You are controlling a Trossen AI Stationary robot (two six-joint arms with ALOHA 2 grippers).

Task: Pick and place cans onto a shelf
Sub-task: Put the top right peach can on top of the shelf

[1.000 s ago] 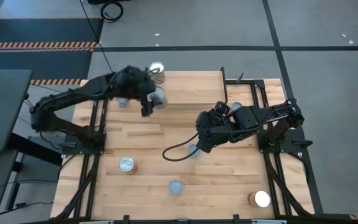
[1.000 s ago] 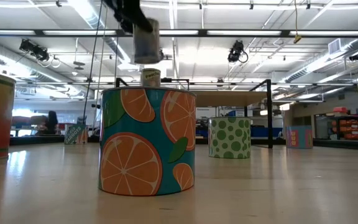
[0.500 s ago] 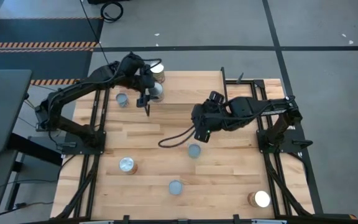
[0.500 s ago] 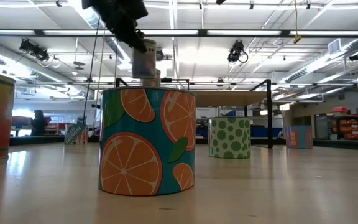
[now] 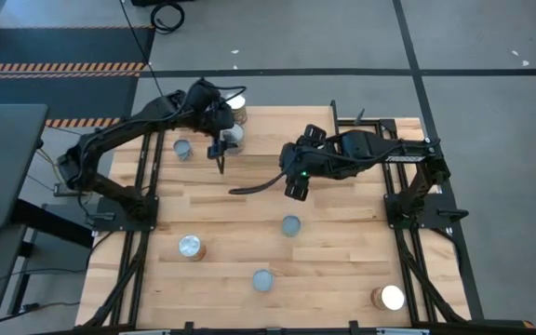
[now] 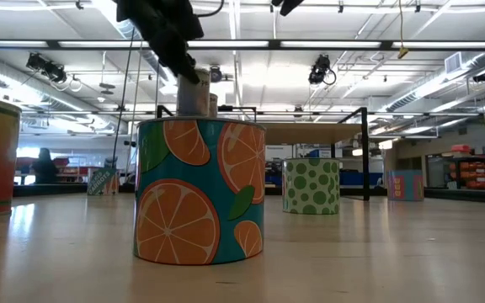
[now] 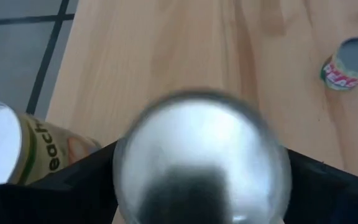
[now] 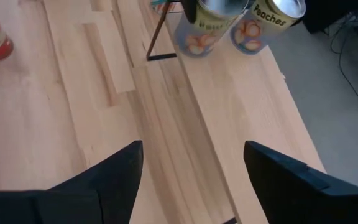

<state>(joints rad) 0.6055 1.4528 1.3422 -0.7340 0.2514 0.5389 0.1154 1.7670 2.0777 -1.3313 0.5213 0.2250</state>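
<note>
Can (image 5: 232,136) rigid, smooth, slippery: grip label sides mid-height. Left end effector (image 5: 225,140) straddles it, shelf (image 5: 277,143) eleven o'clock; grip uncertain. Right end effector (image 8: 191,171) open, empty.

- Seven cans show from above: two on the shelf (image 5: 277,130), a peach can (image 5: 237,108) and a second can (image 5: 232,136), and five on the worktop (image 5: 342,242).
- One shelf.
- Two robot arms.

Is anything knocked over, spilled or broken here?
Nothing stands out. Every can in view stands upright, both on the shelf and on the table. The left hand is at a can beside another can on the shelf. The right hand, open and empty, hangs over the table.
</note>
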